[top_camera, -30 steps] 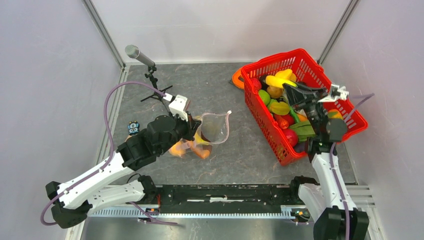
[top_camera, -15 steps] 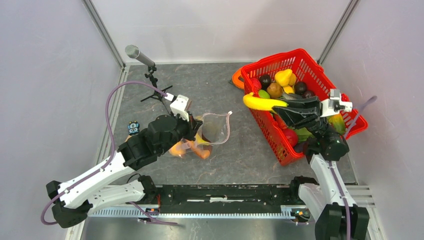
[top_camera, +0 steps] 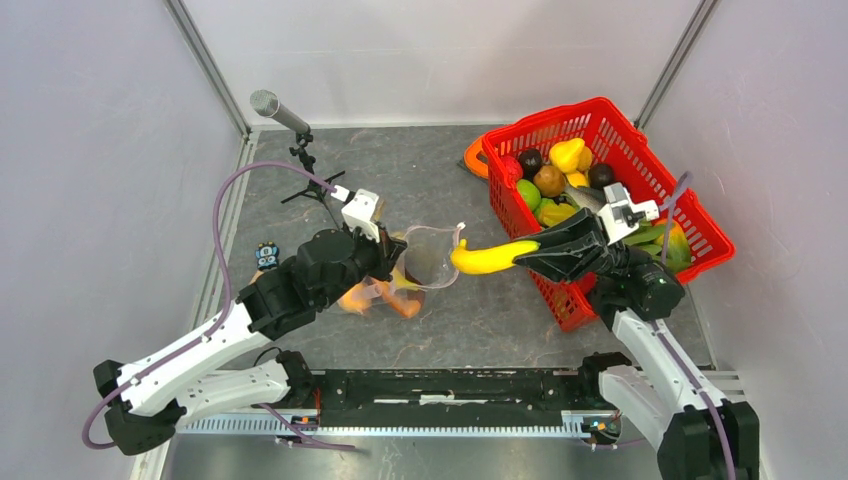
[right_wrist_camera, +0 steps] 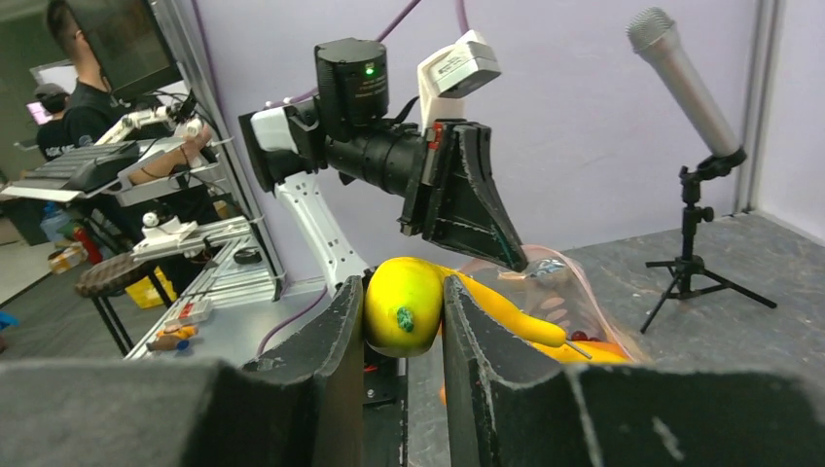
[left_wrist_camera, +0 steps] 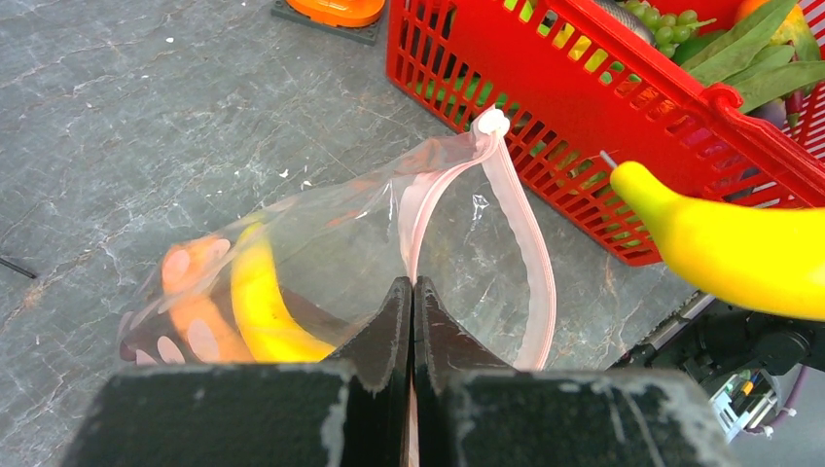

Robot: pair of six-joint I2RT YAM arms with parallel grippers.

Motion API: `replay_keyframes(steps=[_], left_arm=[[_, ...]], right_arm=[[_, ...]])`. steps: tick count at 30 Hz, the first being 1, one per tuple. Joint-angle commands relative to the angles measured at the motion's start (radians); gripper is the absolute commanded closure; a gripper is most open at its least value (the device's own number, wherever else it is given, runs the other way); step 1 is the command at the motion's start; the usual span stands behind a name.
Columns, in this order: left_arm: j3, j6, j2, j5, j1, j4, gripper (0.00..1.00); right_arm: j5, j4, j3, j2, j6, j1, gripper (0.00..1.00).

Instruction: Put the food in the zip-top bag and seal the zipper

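Top view. The left arm reaches from its base at the near left corner diagonally up and to the right over the table (top_camera: 420, 170), forearm low and wrist turned toward the centre. The left end effector (top_camera: 388, 256) is pinched flat on the near lip of the zip-top bag (top_camera: 430, 258); in the left wrist view its fingers (left_wrist_camera: 397, 321) meet with no gap, and the pink zipper (left_wrist_camera: 530, 253) curves away from them in an open loop. The bag lies left of centre and holds a yellow piece (left_wrist_camera: 258, 302) and orange pieces (left_wrist_camera: 190, 292).

The right arm rises from the near right base, bends beside the near corner of the red basket (top_camera: 600, 110) and points its wrist leftward, roughly level. The right end effector (top_camera: 530, 252) is narrowed on the thick end of a banana (top_camera: 490, 257), which lies horizontally between basket and bag. Its free tip is just beside the bag's mouth and, in the left wrist view, apart from the zipper.

Other toy fruits and vegetables (top_camera: 555, 175) fill the basket. A microphone (top_camera: 275, 108) stands at the far left.
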Motion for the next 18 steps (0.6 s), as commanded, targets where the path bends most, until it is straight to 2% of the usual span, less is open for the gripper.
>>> replay_keyframes(steps=[1,3,5,9,11,15,18], left_arm=[[0.015,-0.036,-0.003,0.019,0.000,0.051,0.97],[0.015,-0.042,-0.011,0.022,0.000,0.053,0.97],[0.012,-0.046,-0.019,0.032,0.000,0.064,0.97],[0.015,-0.046,-0.026,0.037,0.001,0.064,0.97],[0.016,-0.044,-0.023,0.042,0.001,0.066,0.97],[0.018,-0.044,-0.019,0.050,0.001,0.065,0.97],[0.018,-0.046,-0.028,0.039,0.001,0.054,0.97]], right_arm=[[-0.011,0.369,0.009,0.020,-0.084,0.057,1.00],[-0.007,0.190,0.020,0.008,-0.215,0.088,1.00],[0.001,-0.082,0.045,-0.022,-0.428,0.133,1.00],[0.134,-0.808,0.163,-0.079,-0.989,0.245,1.00],[0.145,-0.945,0.223,-0.045,-1.073,0.287,1.00],[0.167,-1.021,0.271,0.012,-1.095,0.354,1.00],[0.190,-1.096,0.285,0.006,-1.171,0.407,1.00]])
